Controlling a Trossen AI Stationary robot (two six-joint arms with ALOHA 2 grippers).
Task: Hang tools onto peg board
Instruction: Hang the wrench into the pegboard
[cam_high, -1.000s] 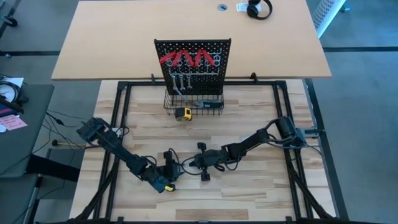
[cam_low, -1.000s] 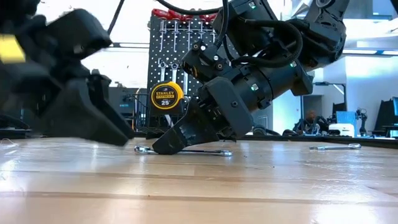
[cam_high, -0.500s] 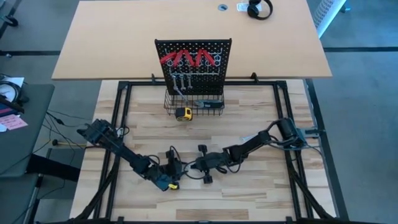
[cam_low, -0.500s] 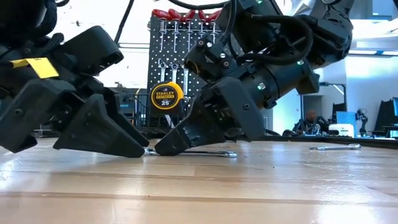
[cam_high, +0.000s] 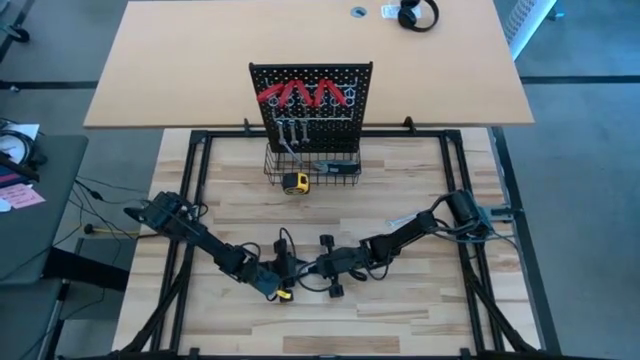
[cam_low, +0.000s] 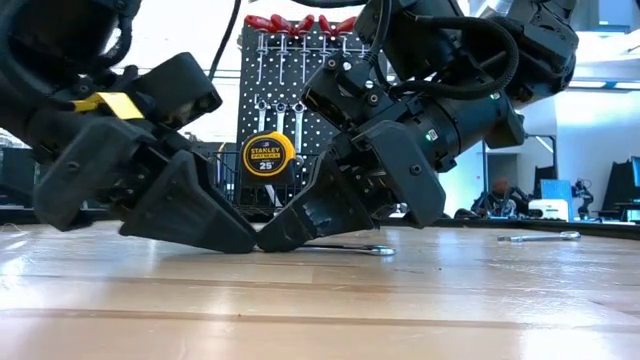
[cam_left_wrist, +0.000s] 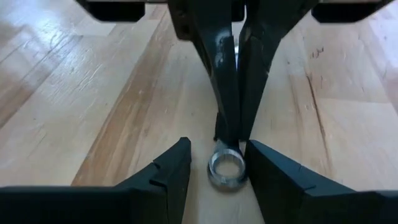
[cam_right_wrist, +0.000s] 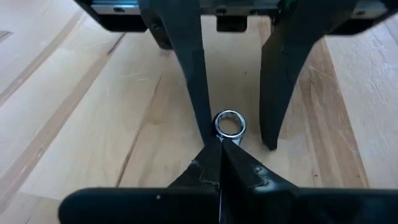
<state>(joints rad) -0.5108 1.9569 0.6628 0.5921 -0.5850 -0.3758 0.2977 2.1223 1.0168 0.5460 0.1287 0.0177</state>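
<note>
Left tool (cam_left_wrist: 215, 163) sat low on the worktop (cam_high: 420, 300) with its fingers (cam_left_wrist: 166, 171) parted — the ring end of a wrench (cam_left_wrist: 226, 170) lay between them, just in front, not gripped. Facing it tip to tip, the right tool (cam_right_wrist: 219, 155) was pinched shut on that wrench's shank, right behind the ring (cam_right_wrist: 229, 124). In the low view the wrench (cam_low: 350, 248) lay flat on the wood, its far end poking out beyond the right tool (cam_low: 275, 238). Another wrench (cam_low: 540, 237) lay well off to the side of the right tool. Far behind both tools stood the board (cam_high: 310, 105), with red pliers (cam_high: 300, 94) and wrenches (cam_high: 290, 130) hung on it — its basket (cam_high: 335, 170) held a tape measure (cam_low: 265, 155).
</note>
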